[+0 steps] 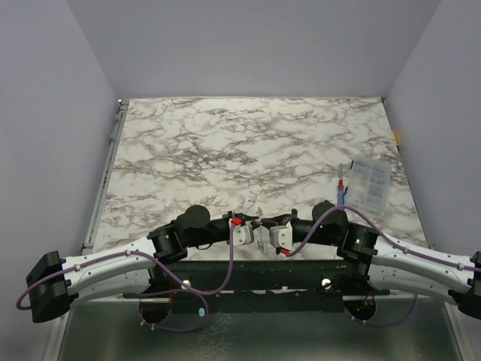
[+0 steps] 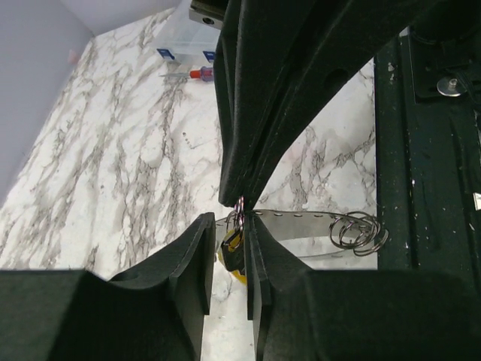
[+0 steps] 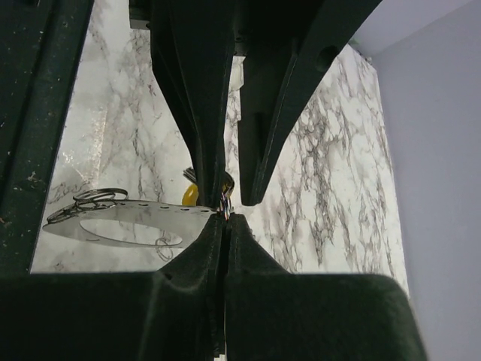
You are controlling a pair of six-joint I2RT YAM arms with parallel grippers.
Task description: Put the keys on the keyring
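NEAR EDGE OF THE TABLE: Two robot hands meet tip to tip well above the marble surface point(image 1: 248, 143). The right hand point(image 3: 225, 219) is pinched fully closed on the keyring point(image 3: 224, 203), a thin wire loop caught at the very ends of its fingers. Facing it from the opposite side, the left hand point(image 2: 229, 222) has its fingers a little apart. They straddle the loop without visibly clamping it. A brass-gold key point(image 2: 233, 252) sits in the gap between those fingers, just below the ring; whether it is already threaded on cannot be told. The ring's long axis appears to run along the line between the two hands, so the left hand, the free one, looks best placed to work the key. A perforated metal strip point(image 2: 301, 219) with a bunch of rings point(image 2: 359, 232) at its end hangs in the air from where the hands meet.
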